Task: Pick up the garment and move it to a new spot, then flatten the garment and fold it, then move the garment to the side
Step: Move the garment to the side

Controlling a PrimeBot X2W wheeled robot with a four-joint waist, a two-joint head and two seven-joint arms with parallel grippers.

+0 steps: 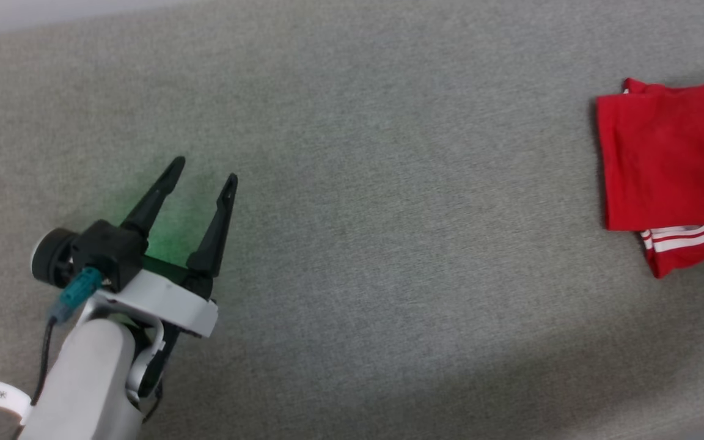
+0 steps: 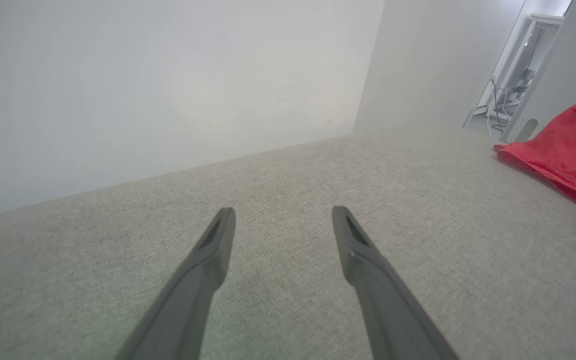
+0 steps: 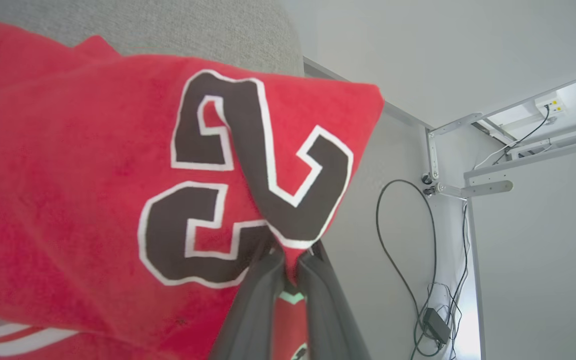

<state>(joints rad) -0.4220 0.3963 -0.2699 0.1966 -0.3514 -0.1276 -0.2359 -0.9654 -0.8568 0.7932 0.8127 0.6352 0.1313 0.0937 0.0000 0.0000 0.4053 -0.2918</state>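
Side-move is judged in hand: folded red jersey shirt (image 1: pixel 670 165), at frame's right edge, is pinched by right gripper (image 3: pixel 290 252); left gripper (image 1: pixel 205 168) is held spread, empty; set-down and release are called for next.

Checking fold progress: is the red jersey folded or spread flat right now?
Folded. The garment lies in stacked layers with straight edges, a striped sleeve peeks from underneath, and the right gripper is shut on its edge.

1. Head view looks steeply down on the grey surface (image 1: pixel 352 183).
2. Left wrist view skims low across it toward a white wall (image 2: pixel 168 75).
3. Right wrist view sits close against the garment (image 3: pixel 68 175), seen in all three.
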